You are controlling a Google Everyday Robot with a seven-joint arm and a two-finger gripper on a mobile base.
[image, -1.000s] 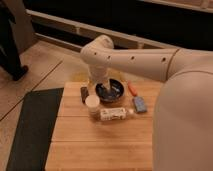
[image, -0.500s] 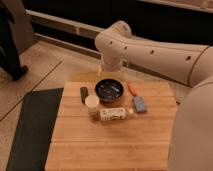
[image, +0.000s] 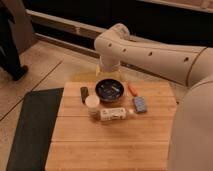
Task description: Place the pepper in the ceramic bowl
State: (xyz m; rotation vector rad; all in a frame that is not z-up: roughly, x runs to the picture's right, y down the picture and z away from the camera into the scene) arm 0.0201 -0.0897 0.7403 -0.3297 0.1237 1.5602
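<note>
Camera view. A slatted wooden table (image: pixel 115 145) stands beside a dark floor mat (image: pixel 31 125). The white arm (image: pixel 150 52) reaches in from the right and bends down at the table's far edge. The gripper (image: pixel 110 74) hangs at the arm's lower end, just behind the far rim of the ceramic bowl (image: pixel 109 91). It appears to merge with the wrist, but it is partly open. The pepper (image: pixel 132 89) lies on the boards just right of the bowl, outside it and apart from the gripper. A blue-grey block (image: pixel 139 104) sits near the pepper's front end. A white cup (image: pixel 92 102) stands at the bowl's front left, a small dark object (image: pixel 84 93) lies further left, and a white bottle (image: pixel 115 114) lies on its side in front of the bowl.
</note>
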